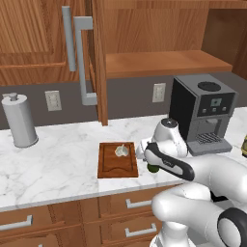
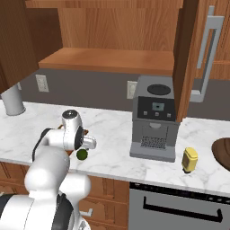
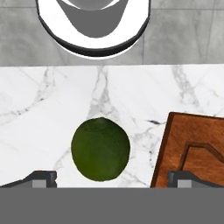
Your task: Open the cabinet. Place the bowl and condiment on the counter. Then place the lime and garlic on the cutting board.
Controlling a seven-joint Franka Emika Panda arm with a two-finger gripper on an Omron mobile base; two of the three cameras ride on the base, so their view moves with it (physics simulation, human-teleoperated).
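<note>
The lime (image 3: 100,148) lies on the white marble counter (image 1: 58,159) close to its front edge, just off the right side of the cutting board (image 1: 117,161). My gripper (image 3: 111,177) hangs directly over it, open, with both fingertips (image 3: 43,177) well apart from the fruit. On the board rests the garlic (image 1: 121,151). The cabinet (image 1: 159,43) stands open, its door (image 1: 99,62) swung out edge-on and its shelf bare. Further right on the counter stand the yellowish condiment (image 2: 189,159) and the dark bowl (image 2: 222,152), cut by the frame's edge. In the right base view the lime (image 2: 82,154) shows under the gripper (image 2: 83,149).
A black and grey coffee machine (image 1: 202,111) stands right of the gripper. A tall grey cylinder with a knob (image 1: 18,120) is at the far left. Drawers (image 1: 130,205) run below the counter's front edge.
</note>
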